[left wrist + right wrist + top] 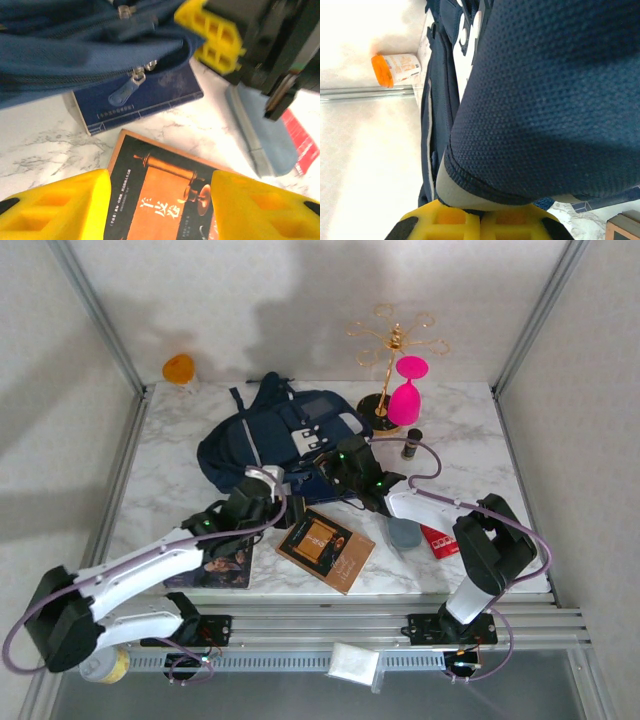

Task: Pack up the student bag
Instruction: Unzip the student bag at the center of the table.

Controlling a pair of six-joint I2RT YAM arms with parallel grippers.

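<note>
Navy student bag [262, 445], right tool [480, 216] pinching it

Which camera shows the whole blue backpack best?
The top external view: the whole student bag lies on the table. The left wrist view shows its zippered edge; the right wrist view shows close-up navy fabric gripped by the right fingers.

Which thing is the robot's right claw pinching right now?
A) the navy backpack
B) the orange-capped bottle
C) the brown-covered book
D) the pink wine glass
A: in the right wrist view, the right claw is shut on a folded fabric edge of the navy backpack.
</note>
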